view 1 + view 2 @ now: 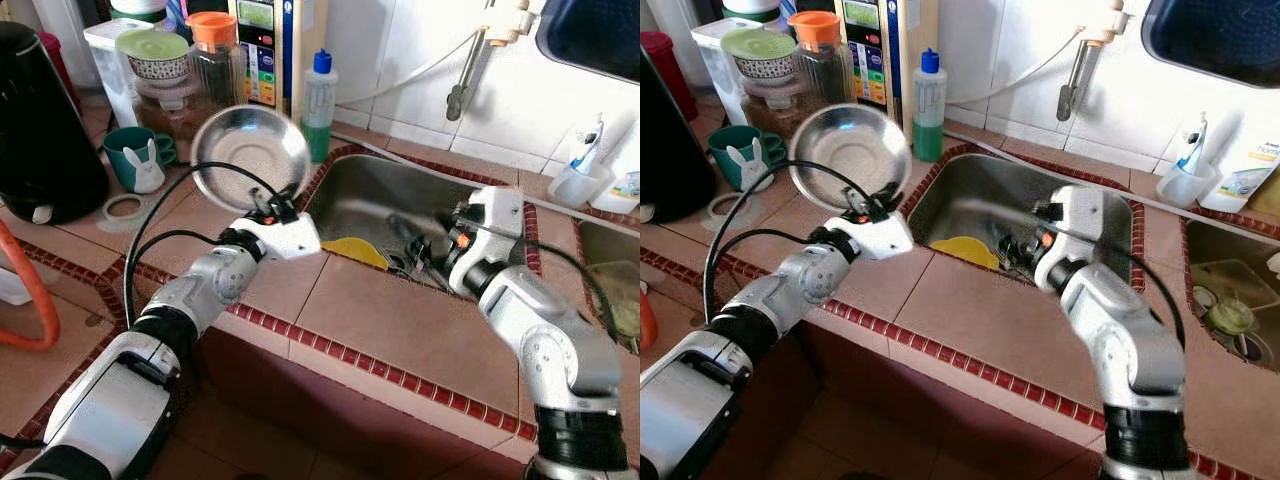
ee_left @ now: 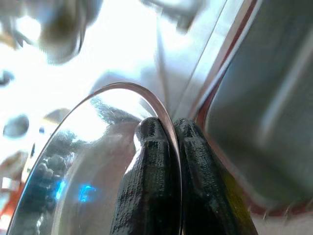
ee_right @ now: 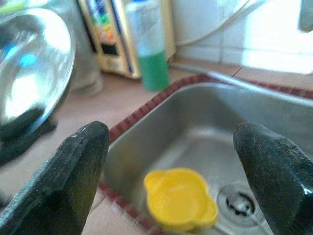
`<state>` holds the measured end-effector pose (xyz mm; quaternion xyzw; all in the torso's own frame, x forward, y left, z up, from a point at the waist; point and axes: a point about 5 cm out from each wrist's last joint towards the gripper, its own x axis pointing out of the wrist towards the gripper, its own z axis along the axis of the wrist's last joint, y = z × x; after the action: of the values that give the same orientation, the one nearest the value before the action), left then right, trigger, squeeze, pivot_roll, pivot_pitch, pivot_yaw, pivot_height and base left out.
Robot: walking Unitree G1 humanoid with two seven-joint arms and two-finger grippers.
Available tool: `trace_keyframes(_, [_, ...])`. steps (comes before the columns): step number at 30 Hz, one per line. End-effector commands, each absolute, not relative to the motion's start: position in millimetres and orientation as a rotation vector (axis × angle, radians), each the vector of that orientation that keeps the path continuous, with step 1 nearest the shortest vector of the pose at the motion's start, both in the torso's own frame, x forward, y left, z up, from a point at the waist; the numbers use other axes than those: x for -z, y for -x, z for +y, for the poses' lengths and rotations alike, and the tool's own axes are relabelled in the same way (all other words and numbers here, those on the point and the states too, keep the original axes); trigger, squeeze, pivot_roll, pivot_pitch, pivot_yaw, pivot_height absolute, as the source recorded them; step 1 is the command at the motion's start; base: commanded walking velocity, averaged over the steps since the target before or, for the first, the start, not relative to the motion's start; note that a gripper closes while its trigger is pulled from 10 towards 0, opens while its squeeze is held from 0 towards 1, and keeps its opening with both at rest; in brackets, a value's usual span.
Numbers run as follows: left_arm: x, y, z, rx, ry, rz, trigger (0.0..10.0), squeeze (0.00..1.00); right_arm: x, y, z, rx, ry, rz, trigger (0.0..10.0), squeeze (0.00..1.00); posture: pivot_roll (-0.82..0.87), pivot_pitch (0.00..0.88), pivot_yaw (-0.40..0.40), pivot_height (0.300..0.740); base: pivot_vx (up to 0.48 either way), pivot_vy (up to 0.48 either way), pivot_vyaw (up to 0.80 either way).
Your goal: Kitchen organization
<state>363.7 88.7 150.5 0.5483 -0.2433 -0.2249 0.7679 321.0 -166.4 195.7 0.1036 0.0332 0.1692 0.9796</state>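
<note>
A shiny steel bowl (image 1: 250, 155) is held upright, tilted on edge, above the tiled counter just left of the sink (image 1: 372, 190). My left gripper (image 1: 266, 208) is shut on the bowl's lower rim; in the left wrist view both fingers (image 2: 151, 181) pinch the thin rim (image 2: 168, 122). A small yellow bowl (image 3: 181, 198) lies in the sink by the drain, also seen as a yellow bowl (image 1: 355, 251) at the near sink wall. My right gripper (image 1: 412, 240) hangs over the sink, open, with nothing between its fingers (image 3: 73, 171).
A green soap bottle (image 1: 319, 105) stands at the sink's back left corner. A black kettle (image 1: 40, 125), a teal mug (image 1: 135, 158), stacked jars and bowls (image 1: 165, 70) crowd the counter's left back. A second basin (image 1: 610, 275) lies at the right.
</note>
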Motion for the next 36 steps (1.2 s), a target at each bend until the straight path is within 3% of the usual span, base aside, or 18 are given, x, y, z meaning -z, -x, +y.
trace_keyframes(1, [-148, -356, 78, 0.548, -1.204, -0.593, 0.0, 0.00, -208, -329, -177, -0.284, -0.250, 0.010, 10.0, 0.00, 0.20, 0.000, -0.054, 0.740, 0.000, 0.000, 0.00])
trace_keyframes(10, [-146, -350, 62, 0.589, -1.193, -0.651, 0.0, 0.00, -228, -342, -173, -0.283, -0.346, -0.050, 10.0, 0.00, 0.20, 0.000, -0.057, 0.740, 0.000, 0.000, 0.00])
trace_keyframes(18, [-148, -342, 37, 0.658, -1.185, -0.736, 0.0, 0.00, -233, -358, -151, -0.354, -0.405, 0.021, 10.0, 0.00, 0.20, 0.000, -0.058, 0.740, 0.000, 0.000, 0.00])
trace_keyframes(23, [-154, -343, 28, 0.645, -1.166, -0.756, 0.0, 0.00, -229, -357, -137, -0.427, -0.374, 0.072, 10.0, 0.00, 0.20, 0.000, -0.059, 0.740, 0.000, 0.000, 0.00])
trace_keyframes(29, [-154, -343, 27, 0.642, -1.164, -0.760, 0.0, 0.00, -224, -356, -137, -0.436, -0.348, 0.111, 10.0, 0.00, 0.19, 0.000, -0.058, 0.740, 0.000, 0.000, 0.00])
trace_keyframes(30, [-153, -342, 27, 0.645, -1.161, -0.762, 0.0, 0.00, -223, -356, -140, -0.421, -0.338, 0.113, 0.0, 0.00, 0.19, 0.000, -0.058, 0.740, 0.000, 0.000, 0.00])
trace_keyframes(36, [-149, -341, 33, 0.649, -1.167, -0.753, 0.0, 0.00, -224, -359, -147, -0.378, -0.330, 0.097, 0.0, 0.00, 0.19, 0.000, -0.057, 0.740, 0.000, 0.000, 0.00])
